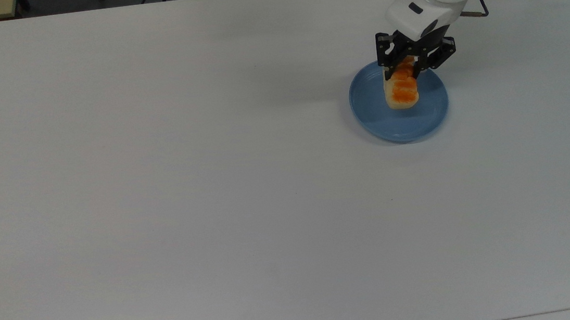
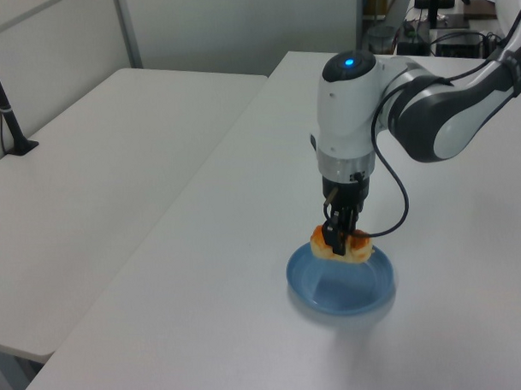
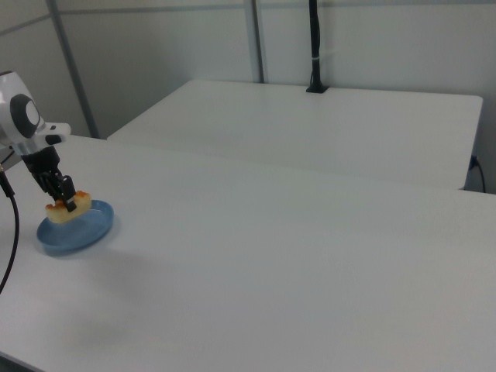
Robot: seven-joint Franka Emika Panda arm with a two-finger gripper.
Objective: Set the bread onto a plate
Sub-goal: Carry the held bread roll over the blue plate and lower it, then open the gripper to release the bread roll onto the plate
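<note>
The bread point(image 1: 402, 92), a small loaf with cream sides and an orange-brown segmented top, hangs low over the light-blue plate point(image 1: 400, 122). My gripper point(image 1: 408, 68) is shut on the bread's middle. In the left view the bread point(image 2: 356, 247) sits just above the plate point(image 2: 341, 286) near its far rim, with the gripper point(image 2: 337, 240) pinching it from above. The right view has the bread point(image 3: 71, 208) over the plate point(image 3: 77, 234) at the right view's left, the gripper point(image 3: 65, 198) holding it. Whether the bread touches the plate I cannot tell.
The white table point(image 1: 214, 187) stretches wide to the top view's left and front of the plate. A second white table point(image 2: 88, 167) stands beside it, with a black clamp post point(image 2: 5, 105) on it. A black cable point(image 1: 479, 5) trails from the arm.
</note>
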